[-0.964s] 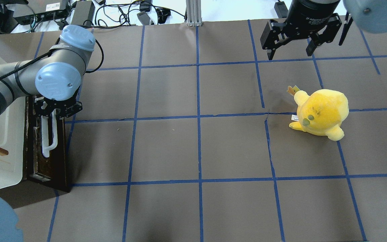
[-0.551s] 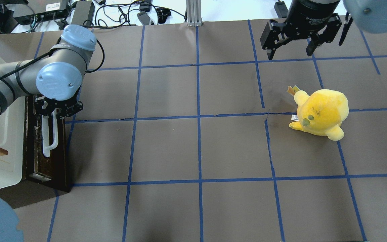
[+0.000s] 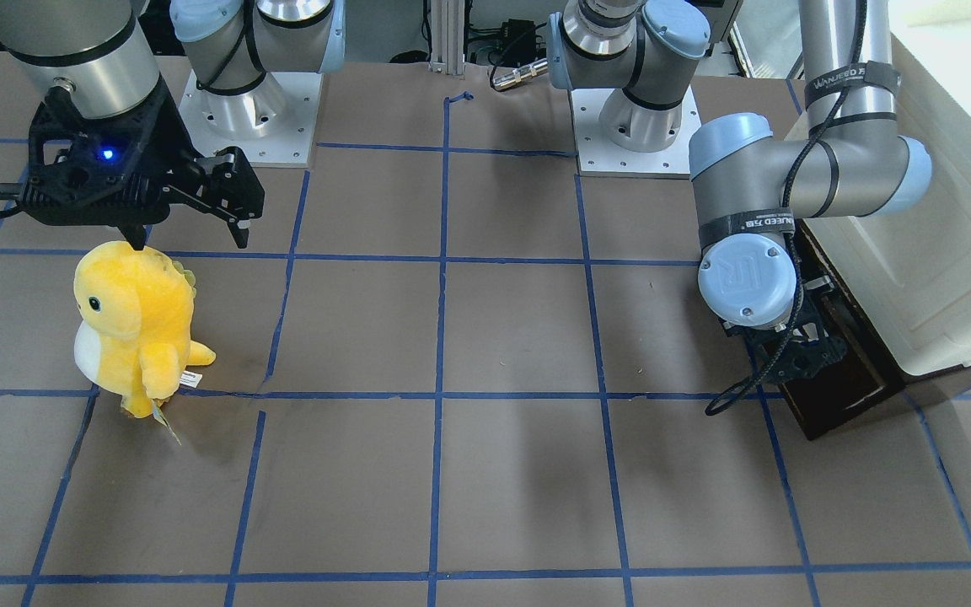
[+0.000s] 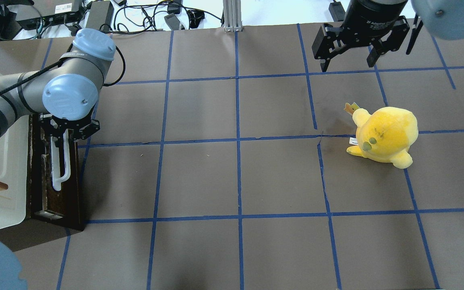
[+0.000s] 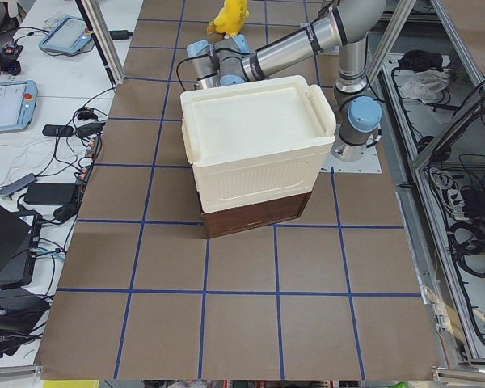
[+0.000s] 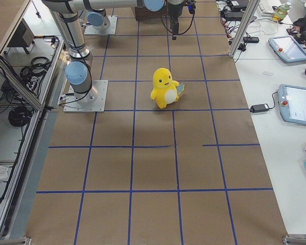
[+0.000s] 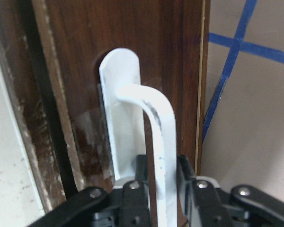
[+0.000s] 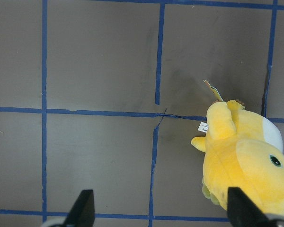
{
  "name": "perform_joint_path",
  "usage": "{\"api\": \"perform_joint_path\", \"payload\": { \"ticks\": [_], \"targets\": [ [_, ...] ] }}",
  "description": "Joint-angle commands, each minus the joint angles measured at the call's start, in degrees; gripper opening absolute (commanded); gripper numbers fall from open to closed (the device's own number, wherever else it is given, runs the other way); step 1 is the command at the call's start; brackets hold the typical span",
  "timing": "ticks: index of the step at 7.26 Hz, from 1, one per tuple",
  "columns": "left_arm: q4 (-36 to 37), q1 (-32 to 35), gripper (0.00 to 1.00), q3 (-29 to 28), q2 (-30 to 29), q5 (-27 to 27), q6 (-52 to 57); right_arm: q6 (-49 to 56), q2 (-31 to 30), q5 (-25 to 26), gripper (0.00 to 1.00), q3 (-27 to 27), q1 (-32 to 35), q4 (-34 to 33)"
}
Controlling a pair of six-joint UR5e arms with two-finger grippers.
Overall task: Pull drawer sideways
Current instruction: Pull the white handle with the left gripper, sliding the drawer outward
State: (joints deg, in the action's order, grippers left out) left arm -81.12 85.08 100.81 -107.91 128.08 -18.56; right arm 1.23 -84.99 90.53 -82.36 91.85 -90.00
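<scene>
The left wrist's view showed the left hand (image 7: 162,172) clamped on the white bar handle (image 7: 154,118) of the drawer (image 7: 75,71), which sat at the foot of the cabinet (image 4: 2,161). Overhead, the wrist joint did not hide that grip. Far from the cabinet, the right hand (image 4: 347,66) hung with fingers apart near the plush toy (image 4: 385,135).
</scene>
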Motion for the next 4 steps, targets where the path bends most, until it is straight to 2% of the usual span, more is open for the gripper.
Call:
{"api": "perform_joint_path", "payload": {
  "ticks": [1,2,4],
  "targets": [
    [0.1,0.0,0.03,0.0,0.2,-0.6,0.0,0.0,0.0,0.0,1.0,0.0,0.0,0.0],
    [0.1,0.0,0.0,0.0,0.1,-0.6,0.0,0.0,0.0,0.0,1.0,0.0,0.0,0.0],
    [0.0,0.0,0.0,0.0,0.0,-0.7,0.0,0.0,0.0,0.0,1.0,0.0,0.0,0.0]
  ]
}}
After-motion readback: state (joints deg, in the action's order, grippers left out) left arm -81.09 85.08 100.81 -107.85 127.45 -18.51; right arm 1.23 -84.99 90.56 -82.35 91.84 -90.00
